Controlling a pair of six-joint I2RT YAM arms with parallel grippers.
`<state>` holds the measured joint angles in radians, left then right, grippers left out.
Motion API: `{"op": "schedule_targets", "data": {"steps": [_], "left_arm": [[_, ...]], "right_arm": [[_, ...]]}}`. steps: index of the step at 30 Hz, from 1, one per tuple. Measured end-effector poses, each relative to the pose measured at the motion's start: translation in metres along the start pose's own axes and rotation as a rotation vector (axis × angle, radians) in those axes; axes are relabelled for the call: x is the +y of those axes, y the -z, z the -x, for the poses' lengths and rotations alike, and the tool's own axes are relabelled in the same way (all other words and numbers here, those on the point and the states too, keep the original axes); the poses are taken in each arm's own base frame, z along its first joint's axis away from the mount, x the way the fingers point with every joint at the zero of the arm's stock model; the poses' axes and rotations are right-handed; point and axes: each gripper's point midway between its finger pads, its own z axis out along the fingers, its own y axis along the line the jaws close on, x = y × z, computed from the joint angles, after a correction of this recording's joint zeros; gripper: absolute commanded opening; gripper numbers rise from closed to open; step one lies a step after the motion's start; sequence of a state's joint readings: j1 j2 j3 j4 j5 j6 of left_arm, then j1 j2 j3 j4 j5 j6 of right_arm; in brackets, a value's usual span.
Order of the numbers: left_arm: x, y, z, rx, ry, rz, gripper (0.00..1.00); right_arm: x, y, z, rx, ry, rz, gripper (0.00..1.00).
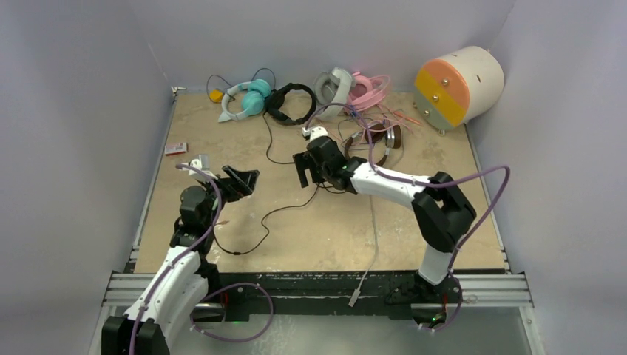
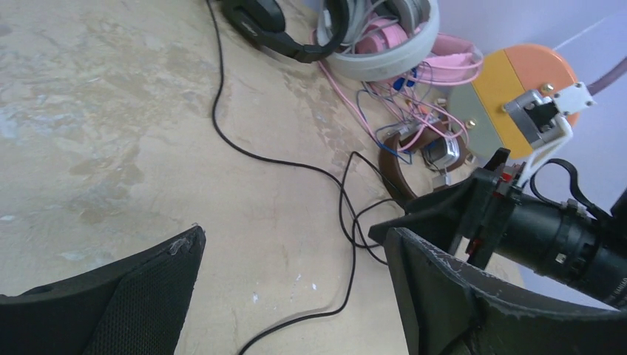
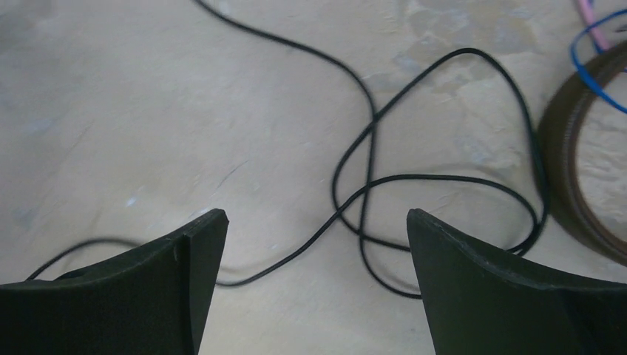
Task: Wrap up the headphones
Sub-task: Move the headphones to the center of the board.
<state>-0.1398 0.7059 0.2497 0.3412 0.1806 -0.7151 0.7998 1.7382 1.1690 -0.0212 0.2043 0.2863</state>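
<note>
Several headphones lie at the back of the table: teal-and-white (image 1: 248, 100), black (image 1: 290, 102), grey-white (image 1: 334, 87), pink (image 1: 370, 90) and brown-and-silver (image 1: 381, 140). The black pair's thin cable (image 1: 268, 216) trails forward across the middle in loose loops. Over a loop of that cable (image 3: 370, 185) my right gripper (image 1: 307, 168) hovers open, with nothing between its fingers (image 3: 174, 270). Further left, my left gripper (image 1: 240, 181) is open and empty, angled towards the right gripper (image 2: 444, 214). The same cable (image 2: 347, 222) lies on the table beyond my left gripper (image 2: 296, 244).
A big cream cylinder (image 1: 458, 85) with an orange-and-yellow face stands at the back right corner. Pink and blue cables tangle around the brown pair (image 2: 395, 166). A small red-and-white item (image 1: 175, 149) lies near the left edge. A pale cable (image 1: 366, 266) hangs over the front edge.
</note>
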Motion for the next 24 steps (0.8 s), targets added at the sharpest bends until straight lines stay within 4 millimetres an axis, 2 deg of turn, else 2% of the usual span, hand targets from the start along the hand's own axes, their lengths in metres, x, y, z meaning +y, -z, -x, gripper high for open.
{"op": "schedule_targets", "data": {"steps": [6,12,15,18,20,22,23,24], "left_arm": [[0.017,0.001,0.001,-0.022,0.035,0.096,0.91],[0.031,0.000,-0.006,-0.006,0.063,0.159,0.91],[0.033,0.000,-0.007,-0.005,0.065,0.170,0.90],[0.033,0.000,-0.006,-0.007,0.064,0.172,0.90],[0.033,0.000,-0.006,-0.007,0.064,0.172,0.90],[0.033,0.000,-0.006,-0.007,0.064,0.173,0.90],[0.033,0.000,-0.006,-0.007,0.064,0.173,0.90],[0.033,0.000,-0.006,-0.007,0.064,0.173,0.90]], "right_arm": [[-0.031,-0.035,-0.008,0.103,-0.006,-0.201,0.92],[-0.048,-0.069,-0.033,0.229,-0.060,-0.205,0.80],[-0.058,-0.074,-0.018,0.223,-0.111,-0.195,0.71],[-0.067,-0.081,-0.017,0.233,-0.132,-0.210,0.46],[-0.069,-0.082,-0.021,0.243,-0.133,-0.215,0.35],[-0.066,-0.079,-0.025,0.242,-0.124,-0.218,0.18],[-0.064,-0.075,-0.028,0.241,-0.116,-0.221,0.05],[-0.063,-0.069,-0.034,0.245,-0.101,-0.233,0.00]]}}
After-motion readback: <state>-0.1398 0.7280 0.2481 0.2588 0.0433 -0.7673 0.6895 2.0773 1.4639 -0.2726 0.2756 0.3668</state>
